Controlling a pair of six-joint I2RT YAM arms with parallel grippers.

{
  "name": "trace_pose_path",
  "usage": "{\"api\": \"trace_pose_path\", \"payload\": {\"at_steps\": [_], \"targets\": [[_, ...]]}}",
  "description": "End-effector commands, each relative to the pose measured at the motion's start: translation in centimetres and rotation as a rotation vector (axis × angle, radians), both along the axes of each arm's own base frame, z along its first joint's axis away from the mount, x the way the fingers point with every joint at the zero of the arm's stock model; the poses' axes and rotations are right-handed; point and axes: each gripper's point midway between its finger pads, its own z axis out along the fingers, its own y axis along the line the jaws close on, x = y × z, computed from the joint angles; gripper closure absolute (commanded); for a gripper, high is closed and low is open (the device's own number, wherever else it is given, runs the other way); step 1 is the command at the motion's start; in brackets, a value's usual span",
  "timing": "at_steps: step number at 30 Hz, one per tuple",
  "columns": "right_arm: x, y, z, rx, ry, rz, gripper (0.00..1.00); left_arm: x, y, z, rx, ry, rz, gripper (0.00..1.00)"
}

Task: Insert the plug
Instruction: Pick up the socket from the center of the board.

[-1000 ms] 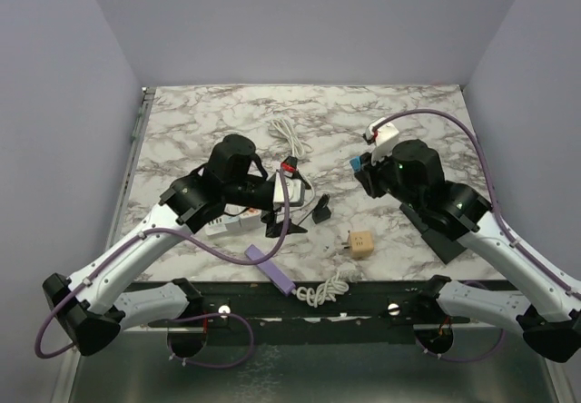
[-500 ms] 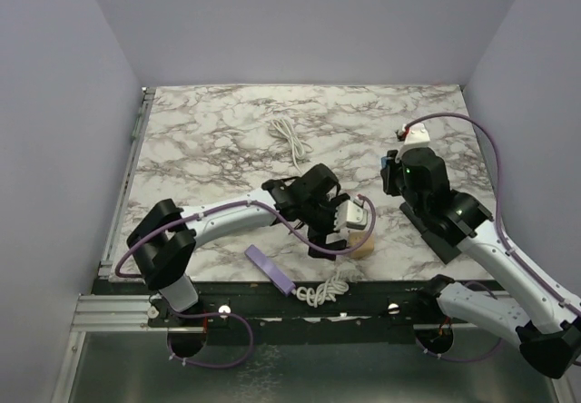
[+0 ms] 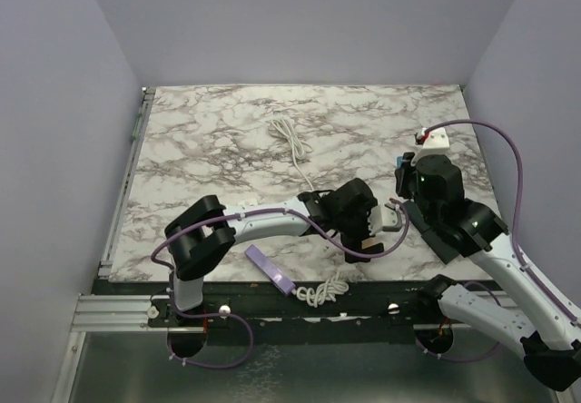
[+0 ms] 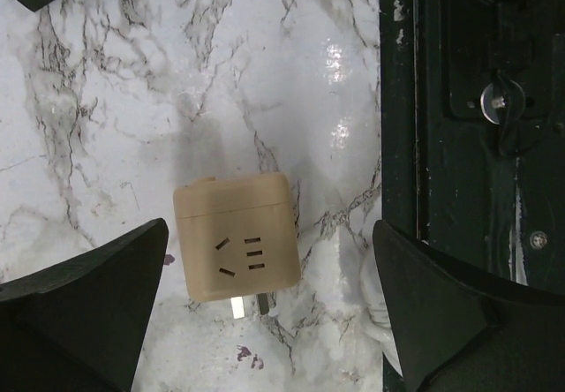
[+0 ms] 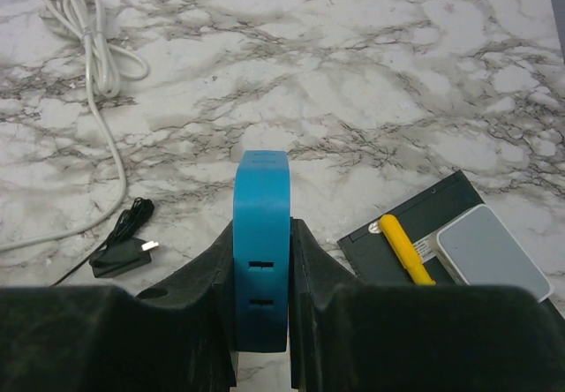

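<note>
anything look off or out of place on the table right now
Mildly: the tan adapter cube lies slots up, prongs sticking out sideways, near the table's front edge. Beside it, a bunched white cord spills over that edge.

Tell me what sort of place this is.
Probably a robot lab test cell: a marble-patterned table boxed in by plain lavender walls, left arm and right arm bolted at its near edge, plus tan adapter, blue adapter and white cable.
</note>
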Motion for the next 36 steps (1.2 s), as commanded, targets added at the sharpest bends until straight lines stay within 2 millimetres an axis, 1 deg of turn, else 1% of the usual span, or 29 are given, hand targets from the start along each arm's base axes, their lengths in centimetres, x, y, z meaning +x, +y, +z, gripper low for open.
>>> {"api": "trace_pose_path", "payload": {"at_steps": [1, 5, 10, 14, 15, 16, 19, 21, 22, 23, 25, 27, 29, 31, 32, 33, 34, 36], "targets": [[-0.7, -1.3, 0.2, 0.014, -0.011, -0.054, 0.99, 1.0, -1.0, -1.7, 0.039, -0.017, 0.076, 0.01], [-1.2, -1.4, 0.8, 0.033, -0.02, -0.05, 0.99, 1.5, -1.0, -3.0, 0.073, -0.04, 0.084, 0.01], [-1.5, -1.4, 1.0, 0.033, -0.015, -0.036, 0.99, 2.7, -0.7, -4.9, 0.141, -0.098, 0.102, 0.01], [-1.6, -1.2, 0.8, 0.041, -0.007, -0.023, 0.99, 2.5, -0.9, -5.4, 0.154, -0.094, 0.069, 0.01], [-1.6, -1.1, 0.8, 0.042, -0.005, -0.023, 0.99, 2.3, -0.9, -5.5, 0.154, -0.09, 0.056, 0.06], [-1.6, -1.1, 0.7, 0.042, -0.002, -0.024, 0.99, 2.2, -0.9, -5.6, 0.155, -0.086, 0.044, 0.15], [-1.6, -1.1, 0.6, 0.046, 0.002, -0.03, 0.99, 2.1, -0.5, -5.4, 0.153, -0.068, 0.031, 0.46], [-1.4, -1.0, 0.6, 0.051, 0.005, -0.035, 0.99, 1.9, -0.1, -4.5, 0.138, -0.06, 0.007, 0.71], [-1.4, -0.9, 0.6, 0.055, 0.007, -0.037, 0.99, 1.8, 0.2, -4.0, 0.135, -0.059, 0.002, 0.92], [-1.2, -0.9, 0.5, 0.059, 0.008, -0.04, 0.99, 1.8, 0.5, -3.1, 0.129, -0.057, -0.004, 1.0], [-1.0, -0.7, 0.5, 0.064, 0.009, -0.044, 0.99, 1.6, 1.4, -1.0, 0.108, -0.053, -0.012, 1.0], [-0.6, -0.4, 0.5, 0.07, 0.01, -0.051, 0.99, 1.8, 2.5, 1.9, 0.058, -0.067, -0.007, 1.0], [-0.2, -0.2, 0.5, 0.072, 0.014, -0.06, 0.99, 1.7, 4.0, 4.9, -0.003, -0.081, 0.003, 1.0], [0.2, 0.0, 0.0, 0.067, 0.024, -0.066, 0.99, 1.6, 5.4, 7.8, -0.07, -0.124, -0.001, 1.0], [0.5, 0.1, -0.2, 0.067, 0.03, -0.069, 0.99, 1.5, 6.2, 8.8, -0.092, -0.164, -0.01, 1.0], [0.6, 0.4, -0.5, 0.068, 0.037, -0.065, 0.99, 1.4, 6.9, 9.3, -0.104, -0.206, -0.018, 1.0], [0.8, 0.6, -0.8, 0.07, 0.045, -0.06, 0.99, 1.4, 7.6, 9.4, -0.105, -0.235, -0.02, 1.0], [0.9, 0.9, -1.3, 0.073, 0.06, -0.06, 0.99, 1.4, 8.8, 8.2, -0.061, -0.253, -0.011, 1.0]]}}
